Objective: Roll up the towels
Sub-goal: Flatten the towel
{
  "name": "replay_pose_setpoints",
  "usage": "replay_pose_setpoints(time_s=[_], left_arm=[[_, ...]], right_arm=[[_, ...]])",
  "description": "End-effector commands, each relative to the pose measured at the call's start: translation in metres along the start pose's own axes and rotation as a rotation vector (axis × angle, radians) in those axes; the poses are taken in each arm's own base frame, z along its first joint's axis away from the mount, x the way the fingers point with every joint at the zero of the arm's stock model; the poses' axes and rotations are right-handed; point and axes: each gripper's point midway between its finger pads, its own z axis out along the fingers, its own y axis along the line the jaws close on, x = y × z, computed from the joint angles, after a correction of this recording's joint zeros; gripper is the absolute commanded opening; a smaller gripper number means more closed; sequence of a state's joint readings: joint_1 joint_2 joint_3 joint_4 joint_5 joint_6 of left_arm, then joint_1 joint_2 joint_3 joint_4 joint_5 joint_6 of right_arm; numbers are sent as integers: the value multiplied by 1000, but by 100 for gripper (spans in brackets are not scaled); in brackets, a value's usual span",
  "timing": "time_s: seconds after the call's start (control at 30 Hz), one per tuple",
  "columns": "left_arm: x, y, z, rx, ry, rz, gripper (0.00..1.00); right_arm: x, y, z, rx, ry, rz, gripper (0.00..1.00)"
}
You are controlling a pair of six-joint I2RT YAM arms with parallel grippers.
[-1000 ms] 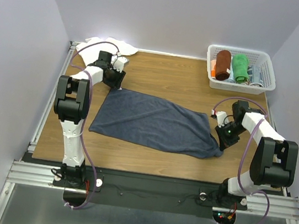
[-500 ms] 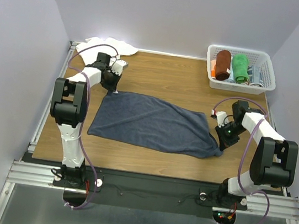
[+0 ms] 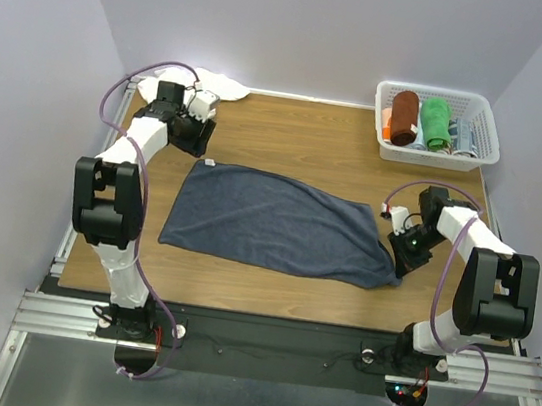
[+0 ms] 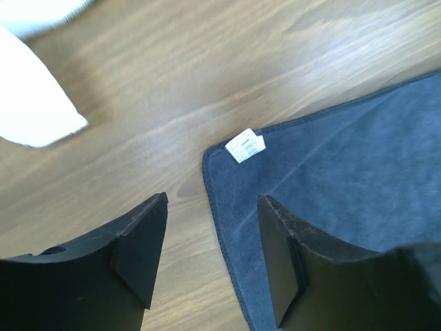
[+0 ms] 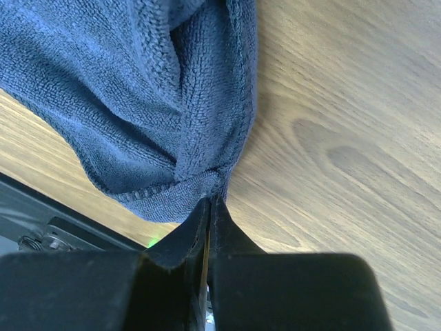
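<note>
Two towels show from above: the dark blue-grey towel [image 3: 273, 222] lies flat at centre frame on the bench [image 3: 291, 135], and the white towel [image 3: 207, 85] sits crumpled at upper left. A basket [image 3: 429, 157] at upper right holds a rust-brown roll [image 3: 402, 116] and a green roll [image 3: 435, 122]. From the left wrist we see the left jaws spread and bare over the dark towel's corner, beside its white tag [image 4: 245, 145]. From the right wrist we see the right jaws pressed together, pinching its bunched corner.

A slate blue-grey terry cloth towel [image 3: 278, 224], unpatterned, with a small white printed tag [image 4: 246, 145], on a brown wood-grain table [image 3: 300, 137]. A plain white cloth towel [image 3: 222, 84] at eleven o'clock. A white plastic lattice basket [image 3: 429, 157] at one o'clock: a rust-brown rolled towel [image 3: 402, 116], a bright green rolled towel [image 3: 435, 122].
</note>
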State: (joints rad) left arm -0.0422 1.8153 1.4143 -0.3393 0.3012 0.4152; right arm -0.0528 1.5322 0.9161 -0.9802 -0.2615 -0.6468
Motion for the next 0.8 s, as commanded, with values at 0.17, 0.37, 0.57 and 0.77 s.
replay_pose_setpoints(time_s=[0.17,0.37,0.57,0.77], left_arm=[[27,1,43,42,79,-63,67],[44,-3,61,64,120,-74,66],[50,-4,66,61,133,-81,32],[24,14,5,17,55,-91,0]], right_arm=[[-3,3,0,-9,-23,1,1],[2,3,2,-6,-7,-2,1],[5,2,5,-3,6,-4,1],[12,0,7,11,25,-15,1]])
